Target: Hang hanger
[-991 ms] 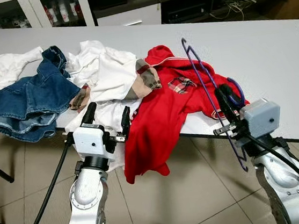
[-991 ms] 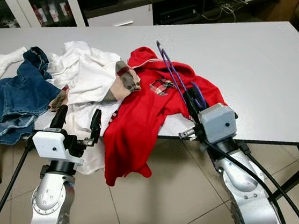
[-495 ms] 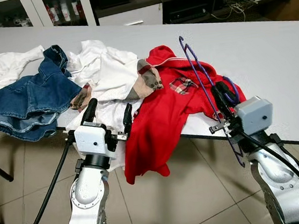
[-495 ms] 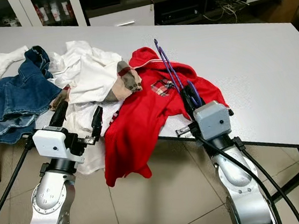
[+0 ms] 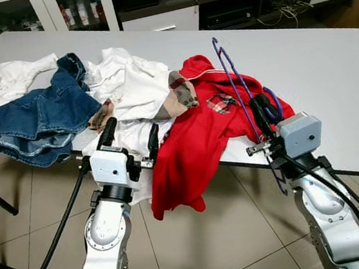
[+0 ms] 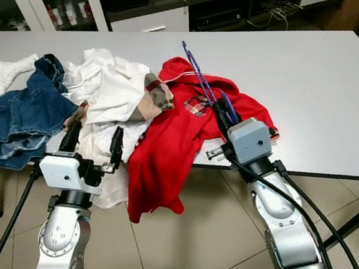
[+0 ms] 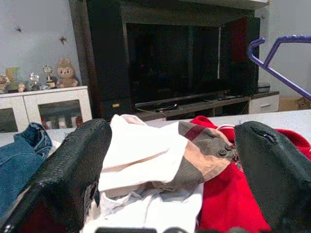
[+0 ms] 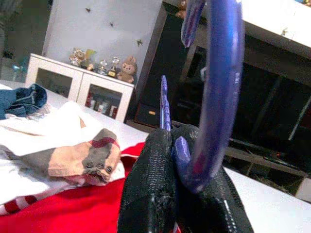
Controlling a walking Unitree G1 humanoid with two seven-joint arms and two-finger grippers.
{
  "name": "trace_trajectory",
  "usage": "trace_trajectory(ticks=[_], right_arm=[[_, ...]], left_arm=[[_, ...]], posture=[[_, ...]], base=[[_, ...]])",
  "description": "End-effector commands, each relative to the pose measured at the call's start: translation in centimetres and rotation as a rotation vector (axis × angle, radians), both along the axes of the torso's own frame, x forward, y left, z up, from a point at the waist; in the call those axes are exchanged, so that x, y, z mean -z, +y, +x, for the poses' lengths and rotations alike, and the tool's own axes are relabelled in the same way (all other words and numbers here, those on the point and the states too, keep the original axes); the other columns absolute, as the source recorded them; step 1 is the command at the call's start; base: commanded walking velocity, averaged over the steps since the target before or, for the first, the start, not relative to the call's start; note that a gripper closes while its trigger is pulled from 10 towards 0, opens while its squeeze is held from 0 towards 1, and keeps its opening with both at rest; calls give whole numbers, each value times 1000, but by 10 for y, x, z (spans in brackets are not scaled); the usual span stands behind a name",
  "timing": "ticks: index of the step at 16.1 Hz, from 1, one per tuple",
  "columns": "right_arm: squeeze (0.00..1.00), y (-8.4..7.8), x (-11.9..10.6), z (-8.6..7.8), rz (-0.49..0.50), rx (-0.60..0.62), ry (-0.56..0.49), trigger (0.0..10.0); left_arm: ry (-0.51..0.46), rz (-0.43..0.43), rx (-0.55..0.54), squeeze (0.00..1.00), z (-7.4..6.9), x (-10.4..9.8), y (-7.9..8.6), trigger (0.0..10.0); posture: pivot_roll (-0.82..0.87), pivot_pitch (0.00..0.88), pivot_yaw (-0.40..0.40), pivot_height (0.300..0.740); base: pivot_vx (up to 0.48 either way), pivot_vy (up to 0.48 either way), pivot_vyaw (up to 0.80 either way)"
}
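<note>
We see the right gripper at the near table edge, fingers clamped on the purple hanger. Hanger stands tilted over the red garment, one end raised above the table, its lower end dropping below the table edge beside the right arm. In the right wrist view the hook curves up out of the closed fingers; its top is cut off by the frame, so we can't make out the full shape.

Left gripper sits in front of the white clothes, fingers spread apart, holding nothing. In the left wrist view both fingers frame the white and checked fabric, the hanger's tip showing at the edge.

Red garment hangs half off the table edge; part of it is hidden behind the right gripper. Blue jeans lie at the left end of the table, partly overhanging. More white cloth is cut off at the left edge.

Small items in the cabinet are too small to identify. We can't read any writing or labels anywhere.
</note>
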State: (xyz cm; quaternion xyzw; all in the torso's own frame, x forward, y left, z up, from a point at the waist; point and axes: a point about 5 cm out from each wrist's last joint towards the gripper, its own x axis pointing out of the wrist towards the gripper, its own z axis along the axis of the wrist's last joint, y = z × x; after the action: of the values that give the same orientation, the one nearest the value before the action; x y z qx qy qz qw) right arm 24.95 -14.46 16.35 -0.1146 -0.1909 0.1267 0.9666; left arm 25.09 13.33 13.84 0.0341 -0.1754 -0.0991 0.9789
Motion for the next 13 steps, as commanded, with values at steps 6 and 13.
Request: trace_trajectory(ticks=[6,13], right_arm=[[0,-1,0,-1,-6,10,-12,10000],[0,-2,-1,0,-41,-45,5,10000]], left_arm=[[-36,21,20,0,1,-7,-6,10000],[-51,20,-18,0,-4,-11,-5,10000]], posture=[[76,7,7,740],[96,57,-35,740]], base=[[0,0,0],[0,0,0]])
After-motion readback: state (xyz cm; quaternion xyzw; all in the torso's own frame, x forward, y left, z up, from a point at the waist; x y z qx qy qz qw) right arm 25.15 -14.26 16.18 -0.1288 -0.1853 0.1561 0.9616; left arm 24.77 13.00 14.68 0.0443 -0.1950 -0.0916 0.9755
